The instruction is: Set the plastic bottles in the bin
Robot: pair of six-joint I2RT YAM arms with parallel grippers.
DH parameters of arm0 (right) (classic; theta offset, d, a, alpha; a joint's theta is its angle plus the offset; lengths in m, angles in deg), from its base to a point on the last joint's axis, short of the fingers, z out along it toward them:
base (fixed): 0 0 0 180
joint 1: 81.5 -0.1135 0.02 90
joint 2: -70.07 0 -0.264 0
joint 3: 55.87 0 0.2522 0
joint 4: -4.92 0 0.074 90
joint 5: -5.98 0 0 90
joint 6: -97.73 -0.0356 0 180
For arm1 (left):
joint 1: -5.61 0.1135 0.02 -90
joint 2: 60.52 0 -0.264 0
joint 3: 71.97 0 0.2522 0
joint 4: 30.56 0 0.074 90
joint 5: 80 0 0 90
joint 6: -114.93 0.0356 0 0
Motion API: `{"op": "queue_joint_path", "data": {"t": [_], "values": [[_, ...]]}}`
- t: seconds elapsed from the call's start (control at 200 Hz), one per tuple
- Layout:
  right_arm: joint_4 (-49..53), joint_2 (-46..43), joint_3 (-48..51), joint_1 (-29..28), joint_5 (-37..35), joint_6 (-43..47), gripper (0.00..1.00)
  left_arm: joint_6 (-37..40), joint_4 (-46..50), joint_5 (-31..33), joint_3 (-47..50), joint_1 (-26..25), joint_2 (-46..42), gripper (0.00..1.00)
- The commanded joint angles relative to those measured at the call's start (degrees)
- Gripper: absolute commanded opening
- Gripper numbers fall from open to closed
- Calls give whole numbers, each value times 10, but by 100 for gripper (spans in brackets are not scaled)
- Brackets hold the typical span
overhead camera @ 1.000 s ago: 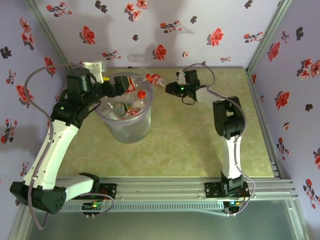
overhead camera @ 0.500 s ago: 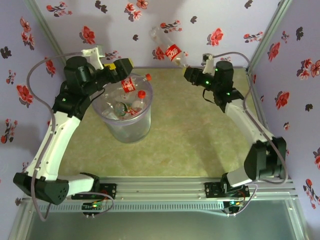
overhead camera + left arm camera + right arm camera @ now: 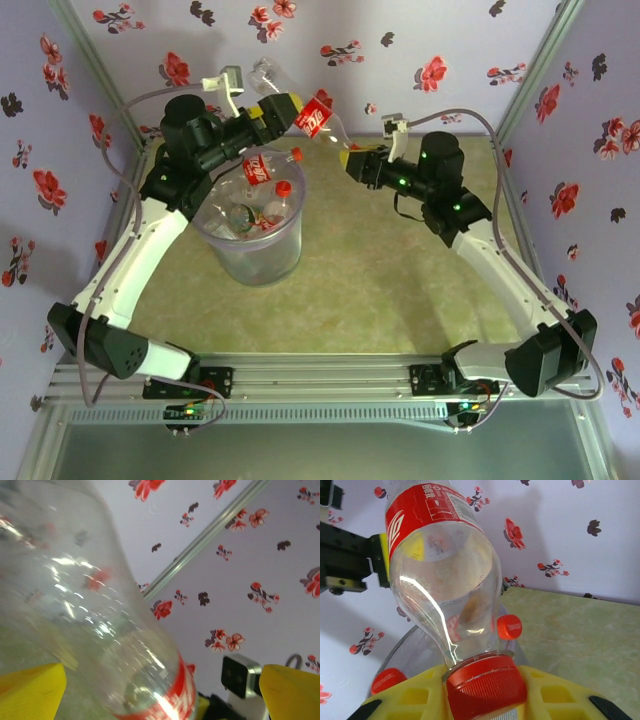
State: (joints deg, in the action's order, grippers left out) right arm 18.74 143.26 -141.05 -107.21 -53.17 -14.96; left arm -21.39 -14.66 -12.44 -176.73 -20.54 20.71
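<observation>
Though pinched only at its red cap [image 3: 485,687], juts up and leftward without sagging: clear bottle [image 3: 312,116] with a red label, raised in the air near the far rim of the bin, over it or just past it, hard to say which, and not yet inside. Looks empty, so probably very light; thin walls likely to dent and crackle under a hard squeeze, and smooth enough to slip. Best taken at the cap or neck, where stiffest, or across the labelled waist with a gentle close.

Clamped on that cap: right tool [image 3: 349,160], yellow fingers [image 3: 410,700] tight on either side in the wrist view. Spread wide apart on either side of the bottle's body, hard to tell whether touching: left tool [image 3: 283,107].

Below and nearer, bin [image 3: 228,262], pale and see-through, already holding several bottles [image 3: 262,208] with red caps and labels; mouth far wider than any of them, so forgiving of a loose drop. Under everything, green surface [image 3: 380,290].
</observation>
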Motion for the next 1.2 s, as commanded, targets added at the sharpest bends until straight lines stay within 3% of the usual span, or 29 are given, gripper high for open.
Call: {"op": "queue_joint_path", "data": {"t": [0.0,0.37,0.53,0.615,0.675,0.74,0.825,0.875,0.94,1.095,1.195], "values": [[-25,-34,13,-9,10,0,27,-31,-54,43,8,0,-6,100],[-37,-45,39,-32,26,-4,27,-76,-115,73,23,0,8,99],[-36,-49,49,-32,23,-5,28,-79,-139,80,23,0,9,62],[-32,-48,46,-33,24,-2,31,-79,-140,79,15,0,12,59],[-32,-47,42,-32,25,0,39,-79,-140,79,9,0,12,59],[-32,-48,38,-32,25,5,59,-74,-138,79,4,4,10,59],[-12,-55,29,-28,14,19,75,-67,-131,82,-3,15,5,58],[2,-65,23,-22,1,25,89,-60,-118,82,-15,26,1,56],[16,-79,22,-5,-11,28,94,-48,-95,82,-36,41,-4,53],[35,-111,35,74,-19,-3,94,22,8,81,-104,74,-24,45],[57,-121,52,119,-26,-5,94,86,116,81,-153,100,-41,32]]}}
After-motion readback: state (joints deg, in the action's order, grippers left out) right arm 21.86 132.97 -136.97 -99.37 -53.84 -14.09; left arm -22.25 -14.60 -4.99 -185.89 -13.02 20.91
